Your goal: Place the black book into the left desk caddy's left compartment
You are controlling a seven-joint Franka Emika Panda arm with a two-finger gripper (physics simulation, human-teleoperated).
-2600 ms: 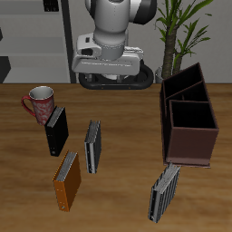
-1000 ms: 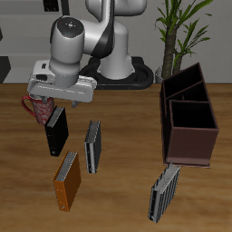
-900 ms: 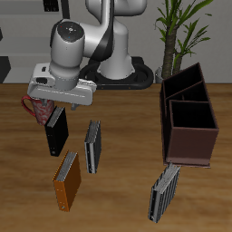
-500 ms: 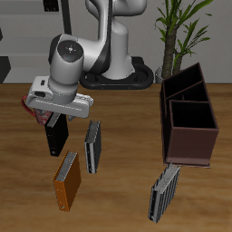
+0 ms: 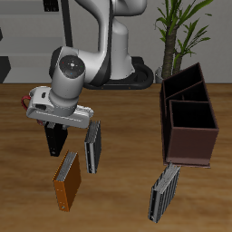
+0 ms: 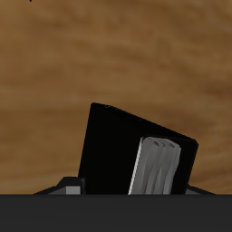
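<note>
The black book [image 5: 56, 142] stands upright on the table, beside the mug and farther back than the orange-brown book. My gripper [image 5: 57, 129] is directly above it, lowered onto its top, jaws open with one finger on each side. In the wrist view the black book [image 6: 122, 149] fills the middle, its pale page edges [image 6: 156, 168] showing, with a fingertip [image 6: 71, 185] just beside it. The left desk caddy [image 5: 188, 145], a dark maroon-brown box with several compartments, stands across the table from the book. The compartments look empty.
A red patterned mug [image 5: 25, 99] is mostly hidden behind my gripper. A grey-and-black striped book [image 5: 93, 147] stands close beside the black book. An orange-brown book [image 5: 67, 179] and another striped book [image 5: 164, 192] stand near the front edge. A plant [image 5: 181, 36] rises behind the caddy.
My gripper has swung from the table's back over to the black book and come down. Its fingers now straddle the book's top. The book has not moved.
</note>
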